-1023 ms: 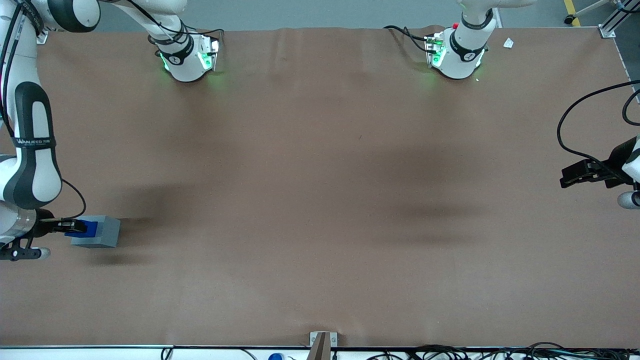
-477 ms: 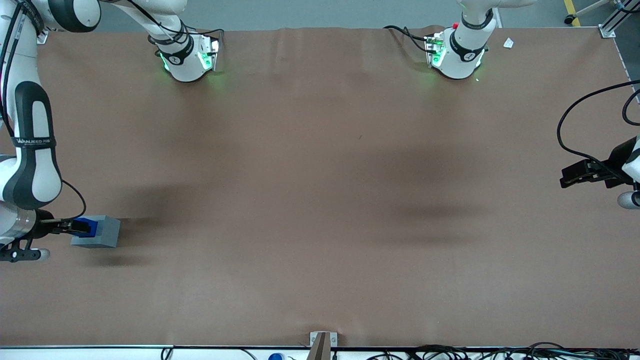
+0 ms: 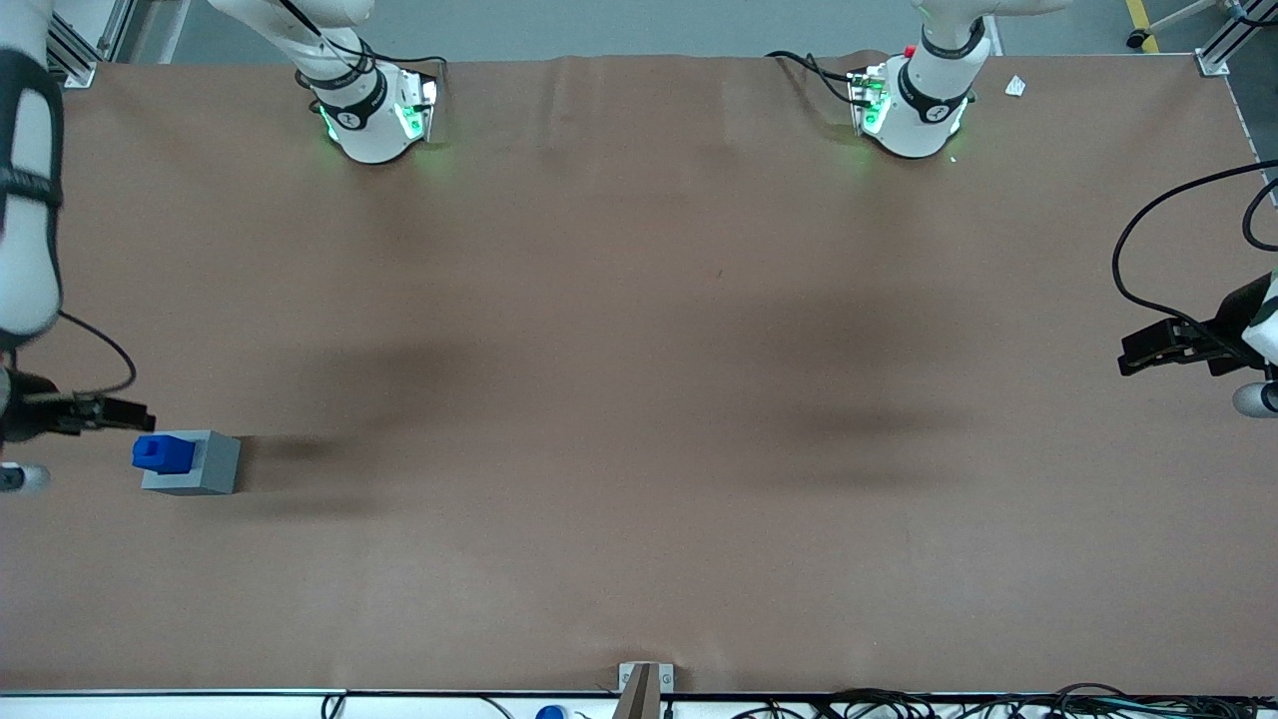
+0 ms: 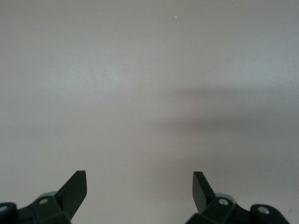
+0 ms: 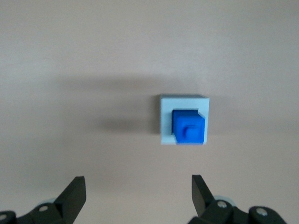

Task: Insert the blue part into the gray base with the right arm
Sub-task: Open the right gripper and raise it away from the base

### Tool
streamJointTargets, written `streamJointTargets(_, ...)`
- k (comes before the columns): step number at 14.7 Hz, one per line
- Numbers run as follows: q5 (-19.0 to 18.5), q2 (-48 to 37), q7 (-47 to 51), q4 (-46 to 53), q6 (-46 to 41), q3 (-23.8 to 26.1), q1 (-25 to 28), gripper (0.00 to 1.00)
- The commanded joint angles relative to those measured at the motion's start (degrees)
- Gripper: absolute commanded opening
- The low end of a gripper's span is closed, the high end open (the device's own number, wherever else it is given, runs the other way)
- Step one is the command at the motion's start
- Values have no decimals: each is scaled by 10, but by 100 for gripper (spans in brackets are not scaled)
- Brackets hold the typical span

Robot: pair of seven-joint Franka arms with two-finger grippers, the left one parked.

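The blue part (image 3: pixel 163 453) sits in the top of the gray base (image 3: pixel 205 467), which stands on the brown table at the working arm's end. Its narrow step faces up. In the right wrist view the blue part (image 5: pixel 188 127) fills the recess of the gray base (image 5: pixel 167 127), shifted toward one side. My right gripper (image 3: pixel 130 411) hangs above the table beside the base, a little farther from the front camera. It is open and empty (image 5: pixel 138 184), with nothing between the jaws.
The brown mat (image 3: pixel 639 399) covers the whole table. Two arm bases (image 3: pixel 374 115) (image 3: pixel 914 110) stand along the edge farthest from the front camera. A small bracket (image 3: pixel 644 679) sits at the near edge.
My gripper has let go of the blue part and risen away from the base, drawing back toward the table's end. The blue part stays in the gray base.
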Motion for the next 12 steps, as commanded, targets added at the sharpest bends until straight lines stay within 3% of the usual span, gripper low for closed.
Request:
streamJointTargets(1, -1, -84, 14, -36, -41, 1, 18, 100)
streamJointTargets(6, -1, -192, 54, -73, -104, 1, 70, 100)
streamJointTargets(12, -3, -316, 57, -213, -65, 2, 90, 100)
